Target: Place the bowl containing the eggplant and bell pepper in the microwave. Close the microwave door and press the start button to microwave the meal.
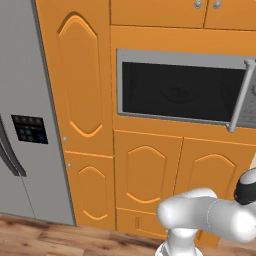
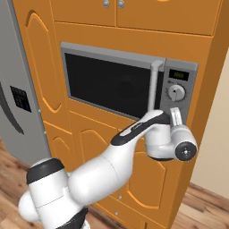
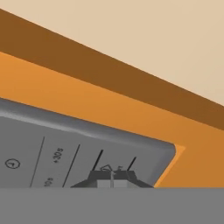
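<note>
Step in hand: judged to be the start-button press, the last part of the task.
Microwave (image 2: 129, 85): built into the orange cabinet wall (image 1: 85, 100), above two lower cabinet doors.
Microwave door (image 1: 175, 90): flush with its frame and shut; bar handle (image 2: 154, 85) stands upright along its right edge, beside the control panel (image 2: 179, 91).
Gripper (image 2: 175, 117): raised to the lower part of the control panel, just under the round dial (image 2: 175, 92); jaws are together with nothing between them.
Reason for pose: closed tips make one narrow point, which suits poking a small button better than spread fingers would.
Hand view: fingertips (image 3: 105, 178) sit right against the grey panel face, by a small marked key near its corner; contact cannot be confirmed.
Bowl: not discernible through the dark door glass; with the door shut it is presumed inside.
Eggplant, bell pepper: likewise hidden; contents of the microwave cannot be checked.
Fridge (image 1: 25, 125): stands left of the cabinets, right against them.
</note>
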Robot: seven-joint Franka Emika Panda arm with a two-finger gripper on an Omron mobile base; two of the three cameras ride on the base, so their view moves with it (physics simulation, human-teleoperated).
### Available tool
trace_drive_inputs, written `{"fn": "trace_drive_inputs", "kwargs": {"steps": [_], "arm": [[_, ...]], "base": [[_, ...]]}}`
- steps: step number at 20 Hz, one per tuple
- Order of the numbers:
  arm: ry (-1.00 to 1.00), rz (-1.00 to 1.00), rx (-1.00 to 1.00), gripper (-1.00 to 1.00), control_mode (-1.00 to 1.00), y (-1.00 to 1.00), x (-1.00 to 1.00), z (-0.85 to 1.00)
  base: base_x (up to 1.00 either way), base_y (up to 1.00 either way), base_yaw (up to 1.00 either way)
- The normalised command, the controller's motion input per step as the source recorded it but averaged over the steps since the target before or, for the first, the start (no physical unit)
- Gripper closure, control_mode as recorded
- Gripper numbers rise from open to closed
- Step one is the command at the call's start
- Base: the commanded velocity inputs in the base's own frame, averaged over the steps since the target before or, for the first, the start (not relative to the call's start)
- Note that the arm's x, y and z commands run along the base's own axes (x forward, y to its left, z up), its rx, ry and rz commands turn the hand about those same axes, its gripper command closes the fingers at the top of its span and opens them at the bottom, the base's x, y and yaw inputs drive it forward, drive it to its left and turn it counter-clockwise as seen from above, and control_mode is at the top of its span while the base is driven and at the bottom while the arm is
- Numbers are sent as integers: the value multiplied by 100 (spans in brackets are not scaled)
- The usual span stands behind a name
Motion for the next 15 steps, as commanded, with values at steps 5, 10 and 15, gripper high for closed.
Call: {"fn": "trace_drive_inputs", "kwargs": {"steps": [5,10,15], "arm": [[0,0,0,100,-100,-15,25,-12],[0,-6,0,100,-100,-4,38,-8],[0,-22,0,100,-100,0,57,-5]], "base": [[0,0,0],[0,0,0],[0,0,0]]}}
